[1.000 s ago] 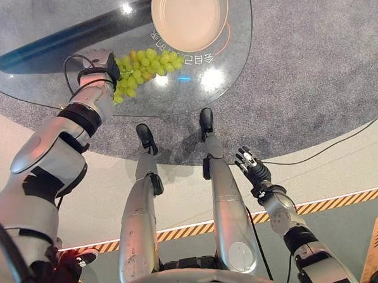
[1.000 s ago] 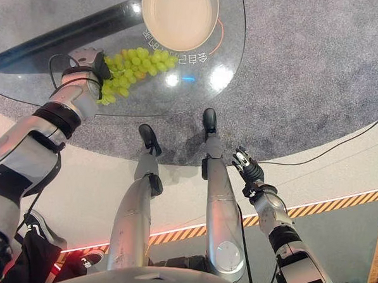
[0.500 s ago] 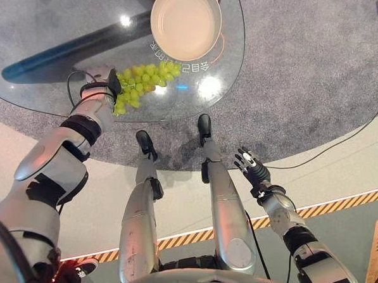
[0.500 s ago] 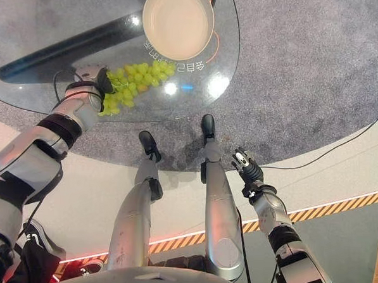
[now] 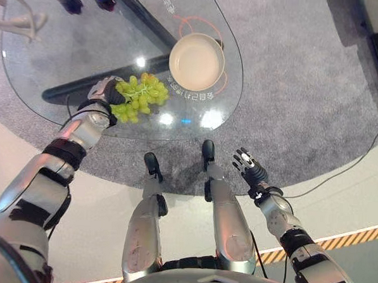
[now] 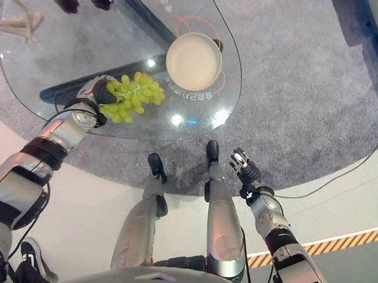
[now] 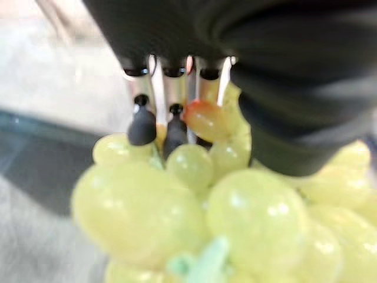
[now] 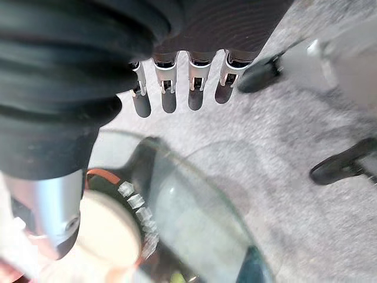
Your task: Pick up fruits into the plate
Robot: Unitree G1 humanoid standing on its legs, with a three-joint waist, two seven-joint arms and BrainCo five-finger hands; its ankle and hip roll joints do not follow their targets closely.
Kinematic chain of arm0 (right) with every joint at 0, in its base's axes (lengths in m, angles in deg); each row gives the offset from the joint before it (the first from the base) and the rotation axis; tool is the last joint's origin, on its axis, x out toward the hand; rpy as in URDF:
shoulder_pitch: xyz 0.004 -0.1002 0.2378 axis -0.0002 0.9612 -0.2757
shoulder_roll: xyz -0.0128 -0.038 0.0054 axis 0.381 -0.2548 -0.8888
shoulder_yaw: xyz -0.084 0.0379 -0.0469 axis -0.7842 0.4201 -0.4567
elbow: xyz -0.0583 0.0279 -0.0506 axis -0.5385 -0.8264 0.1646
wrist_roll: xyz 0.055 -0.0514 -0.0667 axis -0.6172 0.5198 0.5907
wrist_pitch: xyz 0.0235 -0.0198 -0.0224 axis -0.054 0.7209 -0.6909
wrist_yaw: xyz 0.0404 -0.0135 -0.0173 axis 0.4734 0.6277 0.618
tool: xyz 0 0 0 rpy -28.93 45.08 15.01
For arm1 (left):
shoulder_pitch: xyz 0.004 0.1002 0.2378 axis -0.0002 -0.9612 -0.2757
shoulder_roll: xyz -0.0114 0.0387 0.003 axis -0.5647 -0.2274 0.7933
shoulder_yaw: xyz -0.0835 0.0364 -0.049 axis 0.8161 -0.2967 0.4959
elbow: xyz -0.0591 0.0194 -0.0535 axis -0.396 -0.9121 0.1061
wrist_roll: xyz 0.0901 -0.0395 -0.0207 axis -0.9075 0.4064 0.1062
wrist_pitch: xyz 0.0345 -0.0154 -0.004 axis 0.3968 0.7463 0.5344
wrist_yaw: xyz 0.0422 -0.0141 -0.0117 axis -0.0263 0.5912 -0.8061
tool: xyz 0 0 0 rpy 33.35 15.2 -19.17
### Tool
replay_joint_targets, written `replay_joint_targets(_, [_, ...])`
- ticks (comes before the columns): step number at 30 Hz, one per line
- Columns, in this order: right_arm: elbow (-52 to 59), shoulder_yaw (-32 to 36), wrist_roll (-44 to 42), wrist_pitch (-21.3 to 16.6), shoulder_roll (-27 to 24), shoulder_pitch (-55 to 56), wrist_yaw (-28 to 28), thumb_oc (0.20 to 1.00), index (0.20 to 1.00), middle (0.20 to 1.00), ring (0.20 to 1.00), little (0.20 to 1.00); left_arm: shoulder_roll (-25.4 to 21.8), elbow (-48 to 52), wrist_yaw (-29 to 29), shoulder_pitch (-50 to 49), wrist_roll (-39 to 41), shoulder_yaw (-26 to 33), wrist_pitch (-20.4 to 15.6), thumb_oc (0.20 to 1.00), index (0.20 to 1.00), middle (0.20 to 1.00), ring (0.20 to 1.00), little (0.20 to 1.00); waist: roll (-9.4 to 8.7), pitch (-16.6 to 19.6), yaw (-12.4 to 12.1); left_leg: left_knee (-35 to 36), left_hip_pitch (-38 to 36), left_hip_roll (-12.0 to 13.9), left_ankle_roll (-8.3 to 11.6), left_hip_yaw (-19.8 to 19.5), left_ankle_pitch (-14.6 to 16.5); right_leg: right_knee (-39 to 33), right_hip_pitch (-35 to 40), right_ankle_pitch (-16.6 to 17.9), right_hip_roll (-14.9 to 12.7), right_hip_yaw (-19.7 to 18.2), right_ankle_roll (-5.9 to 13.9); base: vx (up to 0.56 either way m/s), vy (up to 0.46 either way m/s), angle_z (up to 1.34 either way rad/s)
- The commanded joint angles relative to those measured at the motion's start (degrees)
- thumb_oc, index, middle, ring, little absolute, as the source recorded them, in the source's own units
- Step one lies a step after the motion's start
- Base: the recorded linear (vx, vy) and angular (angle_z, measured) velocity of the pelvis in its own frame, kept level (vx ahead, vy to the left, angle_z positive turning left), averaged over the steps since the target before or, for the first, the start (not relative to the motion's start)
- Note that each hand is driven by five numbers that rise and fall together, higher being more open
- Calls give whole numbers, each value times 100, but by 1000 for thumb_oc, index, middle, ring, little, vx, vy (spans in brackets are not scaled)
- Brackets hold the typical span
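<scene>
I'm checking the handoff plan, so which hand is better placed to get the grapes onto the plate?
Left. The left hand is curled on the grapes beside the plate; the right hand hangs open off the table.

The left hand (image 5: 105, 89) is gripping a bunch of green grapes (image 5: 140, 96) above the glass table (image 5: 66, 59), just beside the cream round plate (image 5: 196, 61). The right hand (image 5: 249, 169) is hanging open, well apart, over grey carpet (image 5: 306, 90).
</scene>
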State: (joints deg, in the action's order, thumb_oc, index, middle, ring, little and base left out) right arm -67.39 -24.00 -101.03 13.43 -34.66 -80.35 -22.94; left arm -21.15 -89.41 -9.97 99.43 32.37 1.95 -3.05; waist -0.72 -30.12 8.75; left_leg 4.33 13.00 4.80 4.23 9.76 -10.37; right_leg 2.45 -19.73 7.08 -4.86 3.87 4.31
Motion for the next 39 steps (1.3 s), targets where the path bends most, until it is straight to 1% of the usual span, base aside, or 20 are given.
replay_joint_targets(1, [484, 313, 180, -194, -22, 501, 28, 1000, 1000, 1000, 1000, 1000, -342, 332, -34, -137, -45, 563, -352, 200, 200, 200, 200, 200, 155, 283, -60, -394, 43, -346, -80, 18, 530, 237, 146, -201, 181, 38, 145, 105, 42, 3])
replay_joint_targets(4, [862, 429, 370, -125, 4, 741, -15, 1000, 1000, 1000, 1000, 1000, -558, 899, 229, -645, -185, 869, -352, 200, 200, 200, 200, 200, 199, 619, -96, -258, -267, -342, -62, 18, 549, 91, 507, -234, 135, 91, 157, 129, 49, 5])
replay_joint_targets(9, [1552, 580, 777, -197, -46, 988, 201, 1000, 1000, 1000, 1000, 1000, -798, 1665, 818, -1265, -738, 1197, -400, 200, 200, 200, 200, 200, 216, 1029, -147, -165, -647, -342, -56, 7, 610, -86, 975, -282, 78, 160, 178, 110, 18, 8])
replay_joint_targets(12, [2396, 650, 1471, -73, -222, 1131, 503, 1000, 1000, 1000, 1000, 1000, -1067, 2346, 1441, -1735, -1208, 1412, -392, 200, 200, 200, 200, 200, 215, 1366, -192, -119, -918, -334, -61, -26, 649, -193, 1291, -304, 38, 189, 206, 145, 6, -1])
replay_joint_targets(13, [2729, 687, 1653, 15, -365, 1169, 635, 1000, 1000, 1000, 1000, 1000, -1214, 2562, 1733, -1913, -1330, 1512, -499, 200, 200, 200, 200, 200, 218, 1514, -221, -97, -1045, -339, -68, -45, 673, -238, 1436, -314, 21, 209, 217, 155, 9, -3])
replay_joint_targets(14, [2854, 706, 1703, 59, -455, 1171, 737, 1000, 1000, 1000, 1000, 1000, -1277, 2630, 1870, -1954, -1402, 1542, -566, 200, 200, 200, 200, 200, 219, 1575, -234, -82, -1093, -340, -71, -53, 681, -257, 1488, -319, 15, 220, 222, 174, 10, 2])
replay_joint_targets(16, [3332, 823, 1849, 401, -851, 1139, 1140, 1000, 1000, 1000, 1000, 1000, -1528, 2999, 2355, -2168, -1575, 1642, -765, 200, 200, 200, 200, 200, 230, 1881, -301, -44, -1317, -340, -77, -70, 729, -344, 1745, -329, -15, 280, 245, 200, 10, 3])
replay_joint_targets(17, [3403, 841, 1880, 455, -923, 1129, 1226, 1000, 1000, 1000, 1000, 1000, -1577, 3063, 2450, -2199, -1630, 1660, -811, 200, 200, 200, 200, 200, 228, 1929, -314, -39, -1357, -337, -78, -69, 741, -361, 1790, -329, -20, 297, 247, 172, 1, 1])
replay_joint_targets(18, [3574, 856, 1946, 607, -1151, 1085, 1508, 1000, 1000, 1000, 1000, 1000, -1698, 3183, 2627, -2239, -1738, 1673, -948, 200, 200, 200, 200, 200, 220, 2028, -344, -29, -1436, -338, -80, -73, 764, -397, 1883, -330, -37, 331, 256, 147, -11, 3])
replay_joint_targets(19, [3817, 881, 1857, 921, -1506, 960, 1700, 1000, 1000, 1000, 1000, 1000, -1860, 3364, 2938, -2225, -1739, 1661, -1100, 200, 200, 200, 200, 200, 202, 2159, -397, -8, -1547, -345, -78, -92, 795, -473, 2042, -324, -55, 390, 271, 156, -15, 5])
replay_joint_targets(20, [3932, 893, 1850, 1106, -1696, 863, 1876, 1000, 1000, 1000, 1000, 1000, -1949, 3482, 3154, -2199, -1741, 1646, -1202, 200, 200, 200, 200, 200, 190, 2238, -432, 9, -1615, -347, -71, -105, 811, -528, 2138, -317, -62, 429, 278, 158, -21, 8])
replay_joint_targets(21, [4057, 879, 1730, 1338, -1909, 754, 2036, 1000, 1000, 1000, 1000, 1000, -2047, 3607, 3362, -2170, -1737, 1606, -1298, 200, 200, 200, 200, 200, 178, 2320, -471, 26, -1690, -350, -66, -118, 832, -583, 2243, -311, -75, 478, 286, 112, -14, 10])
replay_joint_targets(23, [4225, 788, 1558, 1660, -2128, 586, 2252, 1000, 1000, 1000, 1000, 1000, -2143, 3770, 3636, -2073, -1713, 1484, -1468, 200, 200, 200, 200, 200, 158, 2424, -523, 49, -1787, -365, -68, -143, 863, -647, 2366, -301, -90, 534, 298, 89, -14, 14])
replay_joint_targets(24, [4375, 688, 1365, 1937, -2263, 459, 2406, 1000, 1000, 1000, 1000, 1000, -2189, 3909, 3831, -1971, -1690, 1382, -1606, 200, 200, 200, 200, 200, 144, 2488, -567, 64, -1853, -377, -74, -164, 883, -669, 2442, -305, -108, 581, 305, 65, -15, 9])
replay_joint_targets(27, [4521, 367, 1041, 2455, -2401, 208, 2818, 1000, 1000, 1000, 1000, 1000, -2251, 4124, 4111, -1645, -1554, 1016, -1872, 200, 200, 200, 200, 200, 126, 2604, -640, 67, -1941, -398, -91, -207, 923, -698, 2554, -311, -132, 653, 312, 30, -9, 7])
replay_joint_targets(28, [4590, 235, 934, 2700, -2406, 126, 2927, 1000, 1000, 1000, 1000, 1000, -2254, 4210, 4188, -1520, -1499, 893, -1966, 200, 200, 200, 200, 200, 122, 2635, -664, 67, -1963, -404, -96, -215, 931, -704, 2588, -315, -136, 684, 311, -3, -2, 14])
replay_joint_targets(30, [4669, -37, 754, 2967, -2353, -31, 3110, 1000, 1000, 1000, 1000, 1000, -2221, 4327, 4329, -1231, -1365, 591, -2039, 200, 200, 200, 200, 200, 120, 2675, -694, 67, -2000, -418, -110, -240, 943, -714, 2646, -325, -144, 729, 305, -2, 3, 13])
replay_joint_targets(33, [4765, -439, 432, 3254, -2135, -198, 3141, 1000, 1000, 1000, 1000, 1000, -2052, 4480, 4439, -858, -1284, 155, -2118, 200, 200, 200, 200, 200, 115, 2714, -737, 67, -2048, -437, -123, -281, 957, -721, 2718, -339, -148, 794, 300, -6, 8, 11])
replay_joint_targets(34, [4799, -652, 362, 3331, -1985, -256, 3100, 1000, 1000, 1000, 1000, 1000, -1930, 4547, 4479, -696, -1241, -39, -2074, 200, 200, 200, 200, 200, 119, 2724, -752, 67, -2060, -450, -132, -304, 963, -725, 2740, -344, -148, 813, 297, -12, 6, 7])
replay_joint_targets(39, [4856, -1251, 149, 3662, -1522, -361, 3042, 1000, 1000, 1000, 1000, 1000, -1543, 4728, 4629, -195, -1003, -596, -1958, 200, 200, 200, 200, 200, 136, 2745, -780, 67, -2094, -483, -145, -366, 981, -736, 2783, -352, -147, 852, 302, -21, 11, 13])
